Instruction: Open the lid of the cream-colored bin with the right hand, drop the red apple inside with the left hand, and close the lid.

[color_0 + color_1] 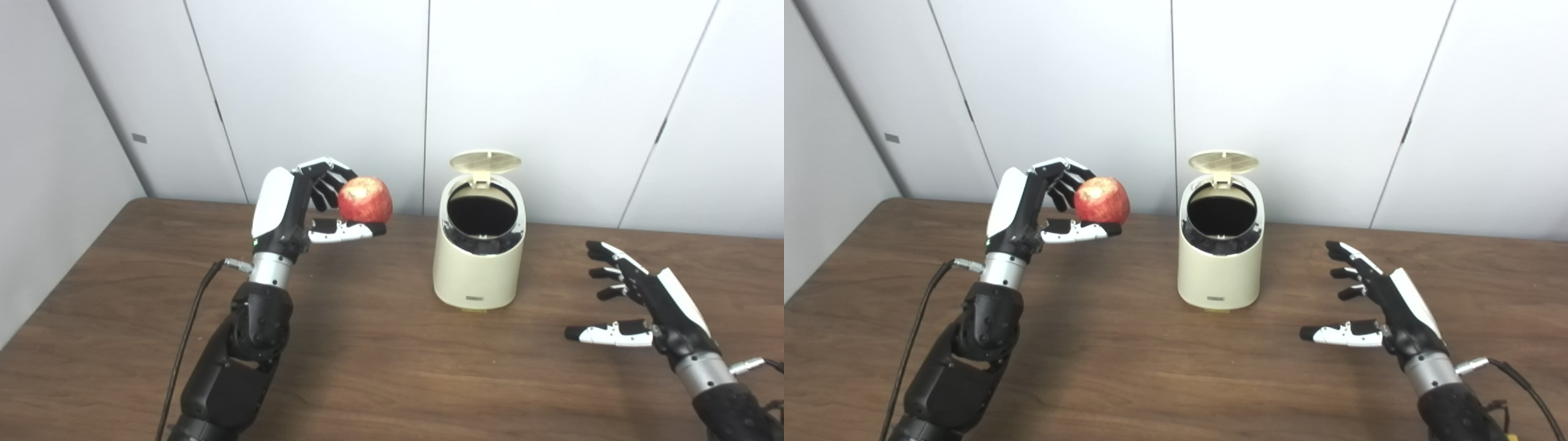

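Bin: cream-colored, rounded plastic bin (478, 269) stands upright on the brown wood-grain table (380, 367), near the middle of the scene and towards the back edge; a small label plate sits low on its front.
Lid: round cream-colored lid (485, 160) is swung up on its rear hinge and stands tilted back above the bin, with its ribbed underside showing.
Opening: dark round mouth of the bin faces up and forward; what lies inside cannot be made out.
Apple: red apple (365, 199) with a pale yellowish patch on top is held in the air, above the table, to the left of the bin and about level with its rim, clear of the bin.
Left hand: black-and-white left hand (306, 208) is raised upright on its forearm and closed around the apple, thumb under the fruit and fingers curled behind and over it.
Right hand: black-and-white right hand (637, 300) hovers low over the table, well to the right of the bin, holding nothing, fingers spread apart and thumb stretched out towards the left.
Cable: thin dark cable (190, 331) runs from the left wrist down along the arm.
Backdrop: pale grey wall panels (551, 92) stand behind the table.
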`<state>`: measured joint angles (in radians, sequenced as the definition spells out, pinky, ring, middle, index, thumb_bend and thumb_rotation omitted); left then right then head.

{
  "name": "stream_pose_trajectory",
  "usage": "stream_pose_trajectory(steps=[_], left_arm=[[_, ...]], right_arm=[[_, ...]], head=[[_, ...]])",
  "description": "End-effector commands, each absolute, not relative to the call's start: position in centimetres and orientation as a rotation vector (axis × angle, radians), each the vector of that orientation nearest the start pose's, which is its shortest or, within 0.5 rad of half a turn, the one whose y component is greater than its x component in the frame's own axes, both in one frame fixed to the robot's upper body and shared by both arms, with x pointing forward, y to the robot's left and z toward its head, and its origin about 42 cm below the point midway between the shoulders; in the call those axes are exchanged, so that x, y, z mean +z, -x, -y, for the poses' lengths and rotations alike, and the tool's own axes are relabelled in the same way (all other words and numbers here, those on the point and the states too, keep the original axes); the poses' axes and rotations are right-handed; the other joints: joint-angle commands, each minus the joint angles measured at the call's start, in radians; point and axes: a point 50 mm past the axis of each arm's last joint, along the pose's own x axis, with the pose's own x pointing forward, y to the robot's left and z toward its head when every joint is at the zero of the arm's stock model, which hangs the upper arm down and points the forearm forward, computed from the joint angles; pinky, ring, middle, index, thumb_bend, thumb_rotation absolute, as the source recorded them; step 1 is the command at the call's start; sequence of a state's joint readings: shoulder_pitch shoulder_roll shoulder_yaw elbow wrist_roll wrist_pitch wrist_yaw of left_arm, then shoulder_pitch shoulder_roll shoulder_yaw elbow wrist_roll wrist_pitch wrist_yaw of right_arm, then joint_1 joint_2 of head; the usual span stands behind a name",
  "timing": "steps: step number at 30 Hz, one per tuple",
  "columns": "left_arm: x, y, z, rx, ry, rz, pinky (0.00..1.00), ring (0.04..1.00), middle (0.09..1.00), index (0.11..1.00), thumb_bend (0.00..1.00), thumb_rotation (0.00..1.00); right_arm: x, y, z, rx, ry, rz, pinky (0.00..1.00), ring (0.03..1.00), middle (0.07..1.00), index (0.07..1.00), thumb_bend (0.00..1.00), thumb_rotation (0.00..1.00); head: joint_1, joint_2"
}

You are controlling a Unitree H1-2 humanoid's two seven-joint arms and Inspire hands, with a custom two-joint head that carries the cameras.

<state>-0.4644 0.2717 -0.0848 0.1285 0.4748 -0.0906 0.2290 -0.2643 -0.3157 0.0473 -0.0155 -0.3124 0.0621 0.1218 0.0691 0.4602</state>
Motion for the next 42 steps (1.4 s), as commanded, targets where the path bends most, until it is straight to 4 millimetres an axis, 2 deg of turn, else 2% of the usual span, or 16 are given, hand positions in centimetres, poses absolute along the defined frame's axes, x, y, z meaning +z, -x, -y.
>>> stream_pose_trajectory(steps=[1,9,15,23,31,42], left_arm=[[27.3,-42.1,-23.4,0.124,-0.685,0.649,0.32,0.387,0.461,0.495,0.53,0.00],[28.1,-43.1,-19.6,0.063,-0.628,0.674,0.28,0.377,0.465,0.488,0.53,0.00],[28.2,-43.7,-17.6,0.035,-0.604,0.699,0.27,0.365,0.451,0.494,0.53,0.00],[28.4,-44.0,-16.2,0.018,-0.571,0.710,0.25,0.359,0.456,0.490,0.53,0.00],[29.0,-44.2,-15.1,-0.005,-0.550,0.742,0.25,0.356,0.454,0.492,0.53,0.00],[27.9,-44.7,-14.0,-0.016,-0.537,0.743,0.26,0.358,0.446,0.497,0.53,0.00]], right_arm=[[20.9,-37.1,27.2,0.112,0.659,0.280,0.65,0.801,0.880,0.873,0.72,0.16],[20.5,-37.2,26.6,0.110,0.645,0.270,0.68,0.813,0.886,0.875,0.72,0.16],[20.4,-37.3,26.1,0.107,0.641,0.267,0.68,0.807,0.880,0.873,0.73,0.17],[20.5,-37.4,25.9,0.103,0.651,0.257,0.67,0.813,0.884,0.874,0.73,0.20],[20.4,-37.6,26.0,0.097,0.644,0.277,0.68,0.806,0.877,0.867,0.72,0.17],[20.6,-37.6,25.8,0.097,0.629,0.279,0.69,0.810,0.877,0.871,0.73,0.18]], head=[[-0.004,-0.001],[-0.020,-0.006],[-0.040,-0.007],[-0.052,-0.009],[-0.053,-0.011],[-0.066,-0.013]])
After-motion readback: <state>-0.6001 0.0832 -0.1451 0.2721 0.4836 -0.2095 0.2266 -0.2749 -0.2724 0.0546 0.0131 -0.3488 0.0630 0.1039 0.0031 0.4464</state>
